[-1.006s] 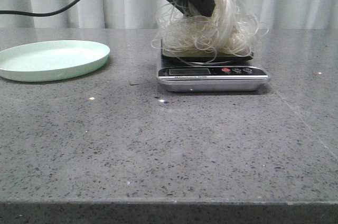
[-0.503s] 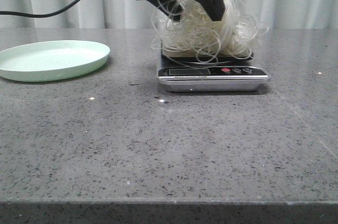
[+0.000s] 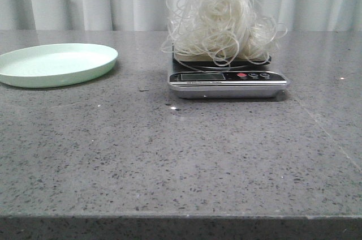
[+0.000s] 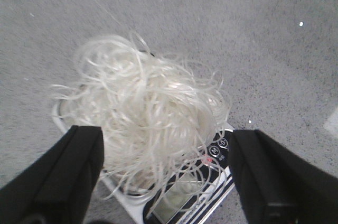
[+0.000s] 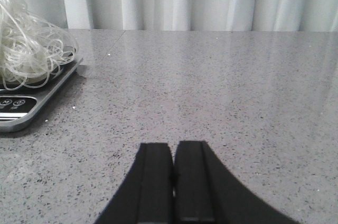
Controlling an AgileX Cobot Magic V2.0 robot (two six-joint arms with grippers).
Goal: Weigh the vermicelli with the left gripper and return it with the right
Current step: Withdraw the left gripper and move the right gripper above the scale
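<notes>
1. Black left tool [image 4: 166, 176] hangs over the vermicelli [image 3: 222, 20], jaws spread wide, nothing held. It has lifted out of the front view since a second ago.
2. Vermicelli rests free on the scale [image 3: 228, 78]; weighing looks under way.
3. Right tool [image 5: 173, 182] pressed closed, empty, low over the table [image 3: 181, 155].
4. The clump is a rounded heap with no clear long axis.
5. Plate [image 3: 56, 64] well apart.

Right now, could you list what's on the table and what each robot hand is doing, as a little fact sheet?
vermicelli: heaped on the scale, nothing gripping it
scale: on the table, right of the plate
plate: pale green, bare
left gripper: open, above the vermicelli
right gripper: shut, holding nothing, low over the table
</notes>
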